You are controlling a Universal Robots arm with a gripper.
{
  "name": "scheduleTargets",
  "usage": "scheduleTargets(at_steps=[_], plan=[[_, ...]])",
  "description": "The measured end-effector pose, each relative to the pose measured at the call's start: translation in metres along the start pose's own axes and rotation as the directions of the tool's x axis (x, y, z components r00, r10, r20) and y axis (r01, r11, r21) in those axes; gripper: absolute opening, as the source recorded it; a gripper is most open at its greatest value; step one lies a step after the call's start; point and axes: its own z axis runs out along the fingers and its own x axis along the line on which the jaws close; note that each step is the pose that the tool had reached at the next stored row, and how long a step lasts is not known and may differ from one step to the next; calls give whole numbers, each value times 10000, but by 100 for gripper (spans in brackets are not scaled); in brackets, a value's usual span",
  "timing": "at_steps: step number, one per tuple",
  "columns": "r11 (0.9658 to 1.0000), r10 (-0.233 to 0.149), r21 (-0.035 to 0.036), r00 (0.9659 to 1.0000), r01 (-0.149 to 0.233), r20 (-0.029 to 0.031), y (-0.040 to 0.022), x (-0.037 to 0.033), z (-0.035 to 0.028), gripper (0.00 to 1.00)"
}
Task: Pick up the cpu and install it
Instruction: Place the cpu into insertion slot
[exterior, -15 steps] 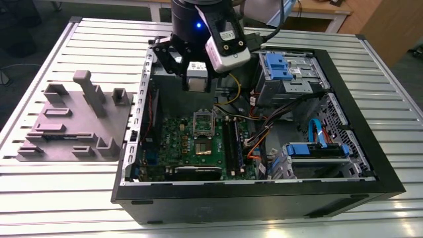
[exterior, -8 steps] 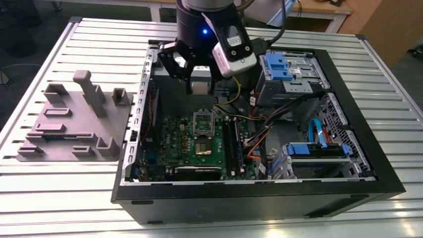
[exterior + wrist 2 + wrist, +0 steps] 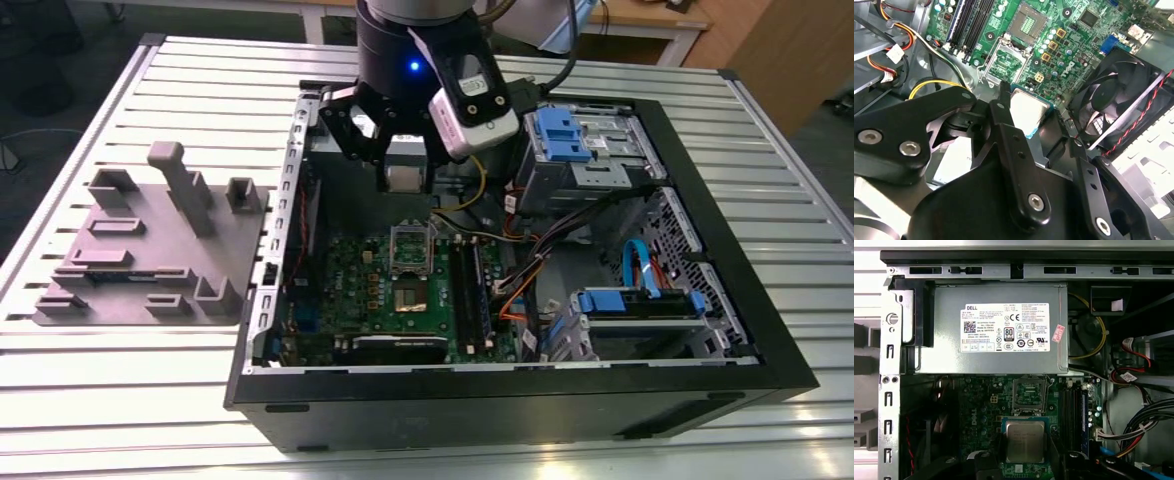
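One chip is my concern: the cpu (image 3: 1025, 440) sits clamped in the gripper (image 3: 400, 172), hanging over the green board (image 3: 979, 410). I reckon a tilted or off-centre descent could bend pins in the board's open socket (image 3: 1029, 20). The memory sticks (image 3: 1074, 410) stand on the board; fan (image 3: 1114, 100) and cables (image 3: 929, 85) crowd its edges.

An open black metal computer case (image 3: 507, 410) was laid on a silvery slatted table (image 3: 134, 400). A green circuit board (image 3: 354, 280) was seen inside, and a grey moulded fixture (image 3: 147, 250) was set at the exterior view's left.
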Motion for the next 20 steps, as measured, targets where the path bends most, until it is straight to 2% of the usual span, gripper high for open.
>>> scheduleTargets(at_steps=[7, 10, 15, 20], plan=[[10000, 0, 0, 10000, 0, 0, -2, 0, 0, 47], [10000, -2, 50, 10000, 2, 0, -16, -1, 5, 47], [10000, -1, 69, 10000, 1, 3, -98, -2, 80, 47], [10000, 0, 71, 10000, 0, 1, -117, -2, 168, 47]])
